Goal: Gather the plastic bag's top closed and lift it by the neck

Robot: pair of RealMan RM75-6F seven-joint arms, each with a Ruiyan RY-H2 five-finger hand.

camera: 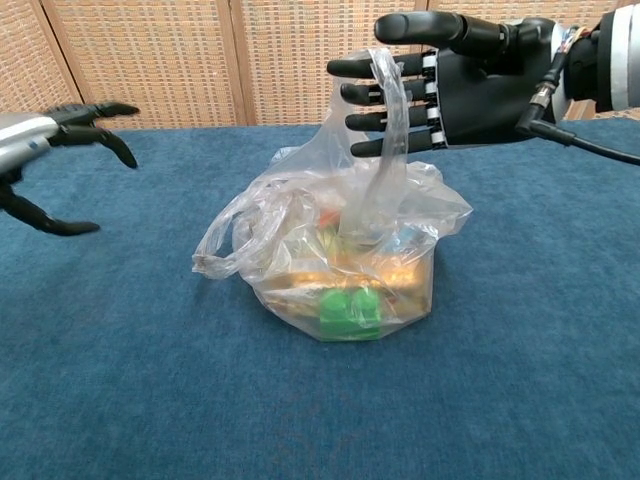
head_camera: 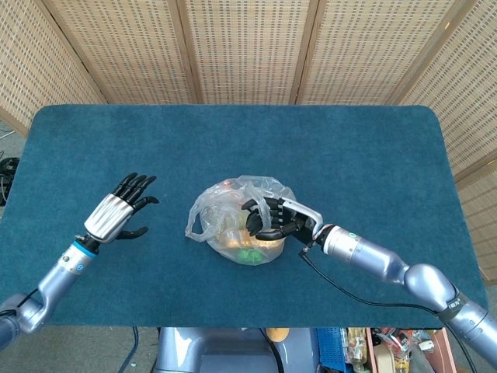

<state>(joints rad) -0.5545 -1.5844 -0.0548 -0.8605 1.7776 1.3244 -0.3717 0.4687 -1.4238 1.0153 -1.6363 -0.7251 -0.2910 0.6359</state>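
Note:
A clear plastic bag [head_camera: 233, 203] [camera: 300, 200] sits in the middle of the blue table, holding a green block [camera: 350, 310] and orange items. My right hand [head_camera: 276, 219] [camera: 450, 85] hovers over the bag's top with fingers stretched out. One bag handle [camera: 385, 130] is drawn upward and hangs looped over the fingers. The other handle loop [camera: 235, 235] droops on the bag's left side. My left hand [head_camera: 120, 214] [camera: 60, 150] is left of the bag, above the cloth, fingers spread, touching nothing.
The blue cloth table [head_camera: 233, 140] spreads wide around the bag. Wicker screens [head_camera: 248, 47] stand behind its far edge. A black cable [head_camera: 326, 291] trails from my right wrist over the table's front.

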